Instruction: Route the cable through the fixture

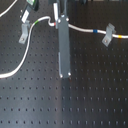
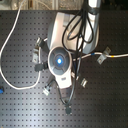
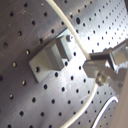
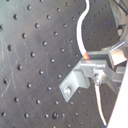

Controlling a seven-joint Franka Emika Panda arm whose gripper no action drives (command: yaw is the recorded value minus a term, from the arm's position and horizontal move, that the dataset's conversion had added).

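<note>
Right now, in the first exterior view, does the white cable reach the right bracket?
Yes, the cable runs right to the bracket and continues past it.

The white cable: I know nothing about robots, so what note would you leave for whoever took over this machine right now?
Gripper: appears shut on the cable, judging by the second wrist view.
Cable: runs from the first exterior view's left edge up to the gripper, then on to the right clip, with the blue band before it and the yellow band past it.
Done: it seems to pass through the right clip.
Left: the left clip. The cable runs beside it; I cannot tell whether it is seated.
</note>
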